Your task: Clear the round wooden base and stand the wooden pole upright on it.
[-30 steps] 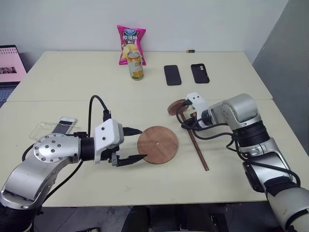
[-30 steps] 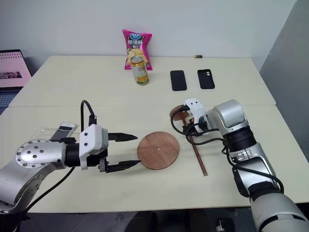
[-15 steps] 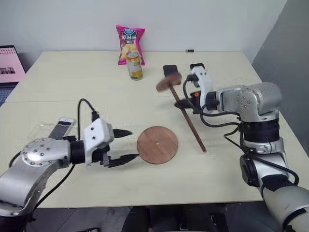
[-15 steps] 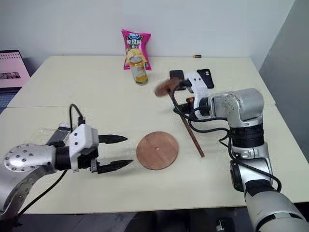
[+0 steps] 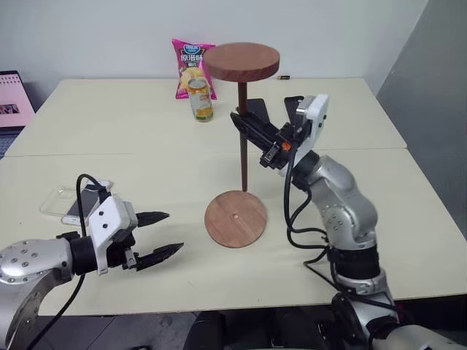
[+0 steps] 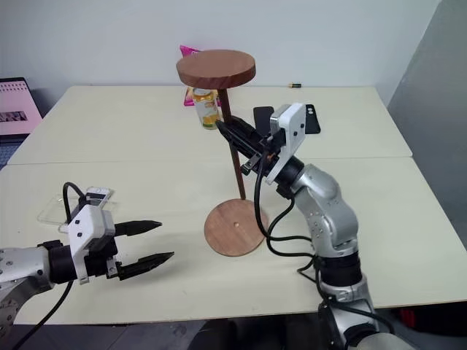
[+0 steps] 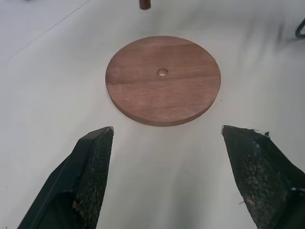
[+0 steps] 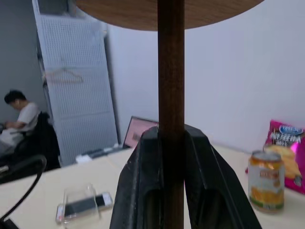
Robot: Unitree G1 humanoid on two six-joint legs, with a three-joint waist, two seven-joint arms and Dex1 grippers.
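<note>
The round wooden base (image 5: 236, 218) lies flat and bare on the table, its small centre hole plain in the left wrist view (image 7: 163, 78). My right gripper (image 5: 241, 120) is shut on the wooden pole (image 5: 242, 149), gripping its upper shaft. The pole stands about upright with its fixed disc (image 5: 242, 61) on top. Its lower end (image 7: 145, 4) is just beyond the base's far edge, not over the hole. In the right wrist view both fingers (image 8: 143, 186) clamp the pole (image 8: 170, 71). My left gripper (image 5: 157, 235) is open and empty, left of the base and apart from it.
At the table's back stand a pink chip bag (image 5: 191, 65) and a drink can (image 5: 202, 100), with two black phones (image 6: 312, 117) behind the right arm. A phone and a clear case (image 5: 73, 206) lie near my left arm. A laptop (image 5: 14, 98) sits far left.
My right gripper has lifted the pole off the table and swung it from slanted to upright, disc on top, moving left toward the base. My left gripper has drawn back to the left.
</note>
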